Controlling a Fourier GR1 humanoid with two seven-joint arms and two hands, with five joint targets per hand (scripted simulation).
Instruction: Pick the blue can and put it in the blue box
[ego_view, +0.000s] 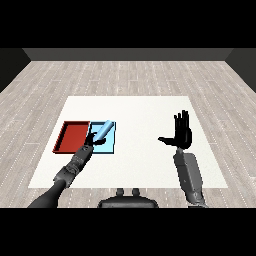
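Two trays, red (72, 137) and light blue (109, 144), lie side by side on the white counter (145, 160) (pale plank floor around, dark walls beyond). The left hand (90, 142) curls round the tilted blue can (103, 131) over the blue tray. The right hand (181, 133) stands open, fingers spread.

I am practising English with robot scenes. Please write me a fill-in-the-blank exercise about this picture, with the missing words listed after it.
1. The blue can is held by the robot's ____ hand.
2. The can is tilted above the ____ tray.
3. The red tray lies to the ____ of the light blue tray in the view.
4. The right hand has its fingers spread and holds ____.

Missing words: left; light blue; left; nothing
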